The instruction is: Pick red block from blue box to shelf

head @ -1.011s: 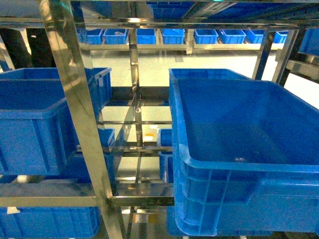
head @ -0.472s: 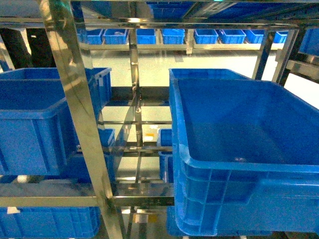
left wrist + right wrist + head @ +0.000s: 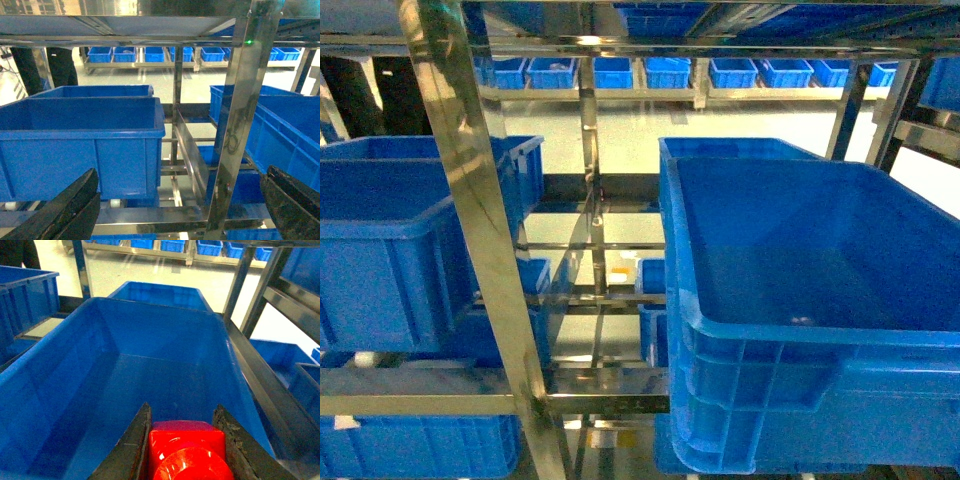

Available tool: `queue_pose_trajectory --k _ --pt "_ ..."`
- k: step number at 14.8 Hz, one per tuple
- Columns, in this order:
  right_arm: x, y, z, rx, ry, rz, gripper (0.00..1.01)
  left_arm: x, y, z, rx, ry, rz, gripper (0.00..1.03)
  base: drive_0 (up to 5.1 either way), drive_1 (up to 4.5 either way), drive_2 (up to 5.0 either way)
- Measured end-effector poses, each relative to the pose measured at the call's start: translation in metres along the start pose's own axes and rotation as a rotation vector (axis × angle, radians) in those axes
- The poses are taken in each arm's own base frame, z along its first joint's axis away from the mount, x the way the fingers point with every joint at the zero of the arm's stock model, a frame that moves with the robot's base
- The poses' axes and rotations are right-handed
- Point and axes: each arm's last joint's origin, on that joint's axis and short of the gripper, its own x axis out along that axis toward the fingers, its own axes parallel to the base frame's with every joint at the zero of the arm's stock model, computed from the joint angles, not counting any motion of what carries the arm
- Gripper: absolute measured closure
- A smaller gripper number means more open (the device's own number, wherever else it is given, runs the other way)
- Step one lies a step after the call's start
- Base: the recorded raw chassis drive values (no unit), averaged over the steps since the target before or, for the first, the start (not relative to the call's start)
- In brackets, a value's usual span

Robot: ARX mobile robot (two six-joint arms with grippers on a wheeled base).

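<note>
The right gripper [image 3: 184, 450] clamps the red block [image 3: 187, 452] between its fingers above a blue crate [image 3: 125, 390] on the shelf [image 3: 470, 230], seemingly for release, while the left gripper [image 3: 175, 210] hangs spread, empty.

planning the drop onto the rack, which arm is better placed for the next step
Right. Its end effector is shut on the glossy red plastic stud brick, above the deep blue ribbed plastic crate on the shiny stainless-steel rack. The left end effector is open and empty.
</note>
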Motion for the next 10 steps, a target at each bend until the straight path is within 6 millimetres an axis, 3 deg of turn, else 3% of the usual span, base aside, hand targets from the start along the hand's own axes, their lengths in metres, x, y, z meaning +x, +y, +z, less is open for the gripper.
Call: queue_pose_trajectory --k 2,3,4,5,6,8,9,10 --pt "0.054 0.014 -0.005 -0.011 0.039 0.03 0.73 0.0 0.0 0.0 0.0 0.0 0.0 0.05 0.0 0.0 0.0" --pt "0.075 0.019 -0.013 -0.007 0.092 0.046 0.65 0.0 0.0 0.0 0.0 0.0 0.0 0.05 0.0 0.0 0.0" --pt "0.093 0.025 -0.027 0.007 0.095 0.048 0.51 0.0 0.0 0.0 0.0 0.0 0.0 0.05 0.0 0.0 0.0" --pt "0.091 0.025 -0.031 0.015 0.085 0.034 0.4 0.0 0.0 0.0 0.0 0.0 0.0 0.05 0.0 0.0 0.0" --pt "0.076 0.023 -0.025 0.022 0.034 0.005 0.27 0.0 0.0 0.0 0.0 0.0 0.0 0.05 0.0 0.0 0.0" --pt "0.019 0.013 -0.01 0.06 -0.101 0.008 0.02 0.0 0.0 0.0 0.0 0.0 0.0 0.05 0.0 0.0 0.0" --pt "-0.014 0.01 -0.018 0.068 -0.154 -0.035 0.08 0.0 0.0 0.0 0.0 0.0 0.0 0.05 0.0 0.0 0.0" --pt "-0.032 0.007 -0.024 0.07 -0.167 -0.054 0.21 0.0 0.0 0.0 0.0 0.0 0.0 0.05 0.0 0.0 0.0"
